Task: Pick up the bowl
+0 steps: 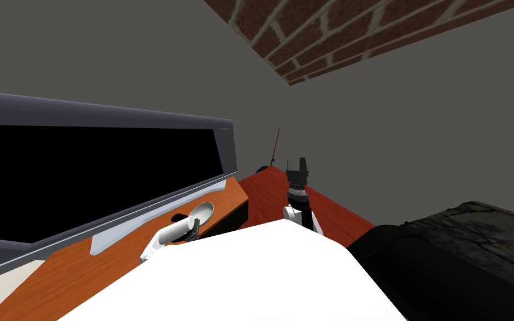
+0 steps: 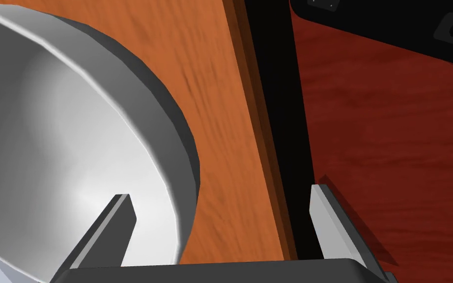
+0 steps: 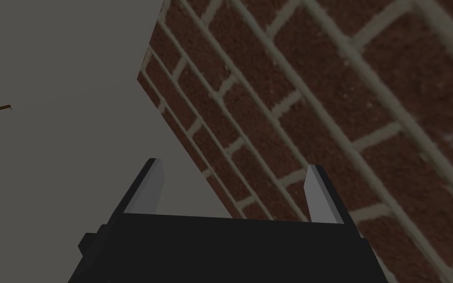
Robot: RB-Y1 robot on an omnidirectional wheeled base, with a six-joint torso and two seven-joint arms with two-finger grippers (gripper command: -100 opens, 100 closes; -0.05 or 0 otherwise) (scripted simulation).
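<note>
Straddling the bowl (image 2: 48, 137) rim, left jaws stand apart.

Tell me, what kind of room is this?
Probably a room in a house, maybe a living room: a grey bowl on an orange wooden top, a red-brown wood floor, a brick wall.

You have the bowl (image 2: 73, 147) on the tabletop (image 2: 220, 98), near its edge. Your left gripper (image 2: 220, 194) straddles the bowl's rim, one finger (image 2: 115, 223) over the inside, the other past the tabletop's edge. Your right gripper (image 1: 297, 165) stands well to the right.
</note>
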